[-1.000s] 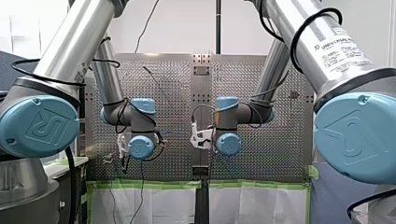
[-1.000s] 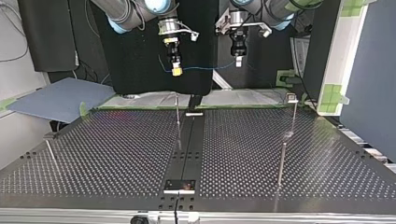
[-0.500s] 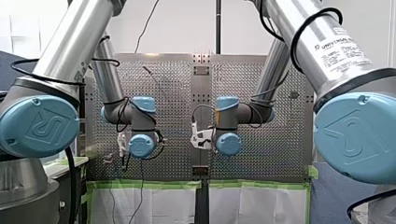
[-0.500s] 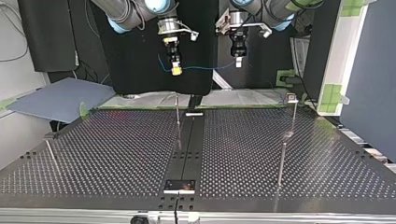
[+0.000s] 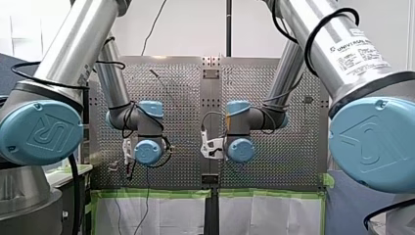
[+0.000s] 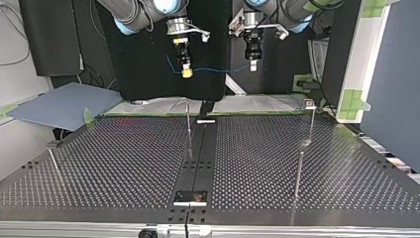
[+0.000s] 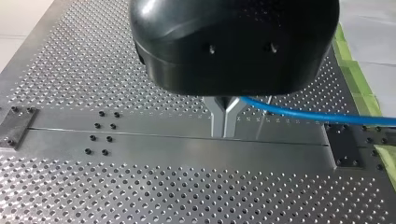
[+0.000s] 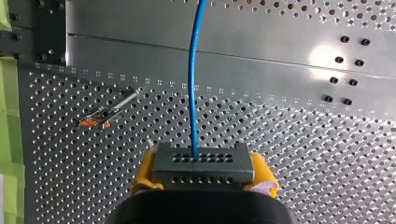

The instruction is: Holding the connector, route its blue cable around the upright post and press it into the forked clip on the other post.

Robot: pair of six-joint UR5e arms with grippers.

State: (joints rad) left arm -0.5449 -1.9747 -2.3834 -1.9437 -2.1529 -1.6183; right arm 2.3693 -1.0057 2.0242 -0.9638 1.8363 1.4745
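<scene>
Right wrist view: the connector, a dark grey block with rows of small holes, is pinched between the yellow pads of my right gripper. The blue cable leaves the middle of the connector's face and runs straight ahead of the gripper, above the perforated table. Beside the cable's line, a thin metal piece with orange marks shows on the table; what it is I cannot tell.

In the left wrist view, my left gripper has its metal fingers pressed together on the cable, which comes out from between them and runs off sideways over the table.

The top view shows both grippers hanging high, above and beyond the table's far edge, my right one at the view's left and my left one at its right. The cable is strung between them, nearly level with a slight sag. It touches no post. Below it, a thin post stands upright beside the dark centre strip. A capped post stands near the far edge at the view's right, well apart from both grippers.
</scene>
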